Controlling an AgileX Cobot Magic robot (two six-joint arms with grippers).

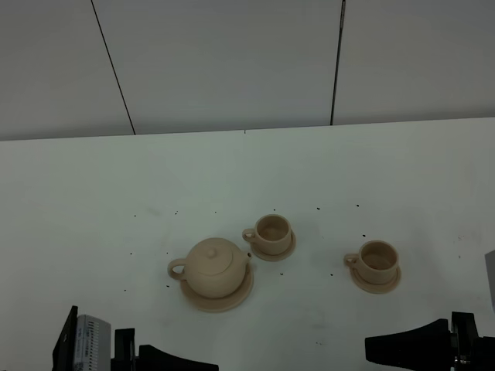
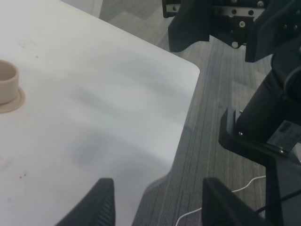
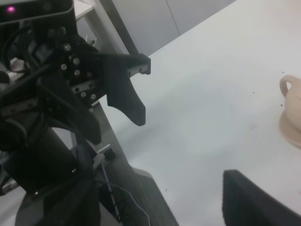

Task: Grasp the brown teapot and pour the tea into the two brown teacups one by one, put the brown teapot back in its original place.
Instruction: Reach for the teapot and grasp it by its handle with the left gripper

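The brown teapot, lid on, stands on the wide flat saucer at front centre-left, with its handle to the left. It also shows at the edge of the right wrist view. Two brown teacups stand on small saucers: one just right of the teapot, one further right. One teacup shows in the left wrist view. My left gripper is open and empty at the table's front edge. My right gripper is open and empty at the front right.
The white table has small dark specks around the cups. Its front corner drops to grey floor. Each wrist view shows the other arm beside the table. A grey panelled wall stands behind.
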